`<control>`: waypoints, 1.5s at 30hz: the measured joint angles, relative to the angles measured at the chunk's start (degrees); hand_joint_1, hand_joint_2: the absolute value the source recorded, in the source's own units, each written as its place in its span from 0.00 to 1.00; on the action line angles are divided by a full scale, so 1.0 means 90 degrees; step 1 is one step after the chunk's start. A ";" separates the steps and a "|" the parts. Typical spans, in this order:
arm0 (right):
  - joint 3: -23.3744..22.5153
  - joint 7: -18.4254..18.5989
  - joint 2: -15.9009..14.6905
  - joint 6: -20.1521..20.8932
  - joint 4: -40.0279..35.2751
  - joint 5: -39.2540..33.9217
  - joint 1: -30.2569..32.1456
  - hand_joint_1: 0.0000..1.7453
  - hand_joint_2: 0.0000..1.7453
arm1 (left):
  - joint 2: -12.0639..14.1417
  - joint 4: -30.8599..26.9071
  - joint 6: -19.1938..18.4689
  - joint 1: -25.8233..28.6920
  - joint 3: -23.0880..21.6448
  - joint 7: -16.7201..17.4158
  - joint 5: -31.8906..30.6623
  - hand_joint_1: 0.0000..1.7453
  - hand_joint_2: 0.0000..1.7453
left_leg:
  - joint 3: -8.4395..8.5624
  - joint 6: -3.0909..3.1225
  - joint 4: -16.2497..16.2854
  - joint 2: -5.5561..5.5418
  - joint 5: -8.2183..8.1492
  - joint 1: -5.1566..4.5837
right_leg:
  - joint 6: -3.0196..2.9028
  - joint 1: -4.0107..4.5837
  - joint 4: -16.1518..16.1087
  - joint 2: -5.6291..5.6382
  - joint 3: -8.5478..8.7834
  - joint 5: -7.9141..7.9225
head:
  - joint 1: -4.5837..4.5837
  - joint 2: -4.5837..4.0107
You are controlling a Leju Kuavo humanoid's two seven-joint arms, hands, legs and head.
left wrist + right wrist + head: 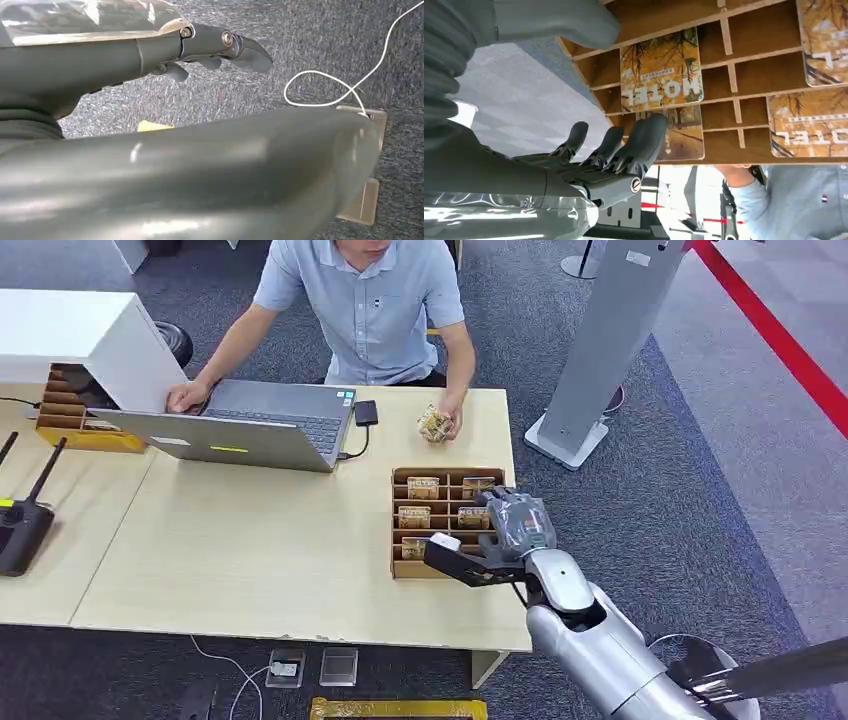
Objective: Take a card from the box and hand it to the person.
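My right hand (508,532), open and empty at lower right of frame, hovers over the card box (402,522); packed hotel cards (661,70) could slip my fingertips.

brown box (402,522), yellow tree-print cards (661,70), pale blue shirt (372,300), dark fingers (644,142)

bright even light, wrist views mostly sharp
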 joint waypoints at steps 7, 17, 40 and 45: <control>0.0002 -0.0022 0.0010 -0.0002 0.0090 -0.0005 -0.0023 0.53 1.00 | 0.0000 0.0000 -0.0002 0.0000 0.0000 0.0000 -0.0002 0.00 0.00 | 0.0001 0.0000 0.0000 0.0000 0.0000 0.0000 | 0.0000 0.0000 0.0000 0.0000 0.0001 0.0000 | 0.0000 0.0000; 0.0007 -0.0073 0.0012 -0.0024 0.0170 -0.0039 -0.0044 0.57 1.00 | 0.0000 0.0000 0.0000 0.0000 0.0000 0.0007 -0.0017 0.00 0.00 | 0.0000 0.0000 0.0000 0.0000 0.0000 0.0000 | 0.0000 0.0000 0.0000 0.0000 0.0001 0.0000 | 0.0000 0.0000; 0.0007 -0.0039 0.0017 -0.0029 0.0177 -0.0046 -0.0060 0.99 1.00 | 0.0002 0.0000 0.0029 0.0000 0.0002 -0.0005 -0.0083 0.00 1.00 | -0.0001 0.0000 0.0000 0.0000 0.0000 0.0000 | 0.0000 0.0000 0.0000 0.0000 0.0001 0.0000 | 0.0000 0.0000; 0.0007 -0.0041 0.0017 -0.0034 0.0177 -0.0073 -0.0060 0.99 1.00 | 0.0002 0.0000 0.0029 -0.0001 0.0002 -0.0112 -0.0107 0.00 1.00 | 0.0000 0.0000 0.0000 0.0000 0.0000 0.0000 | 0.0000 0.0000 0.0000 0.0000 0.0001 0.0000 | 0.0000 0.0000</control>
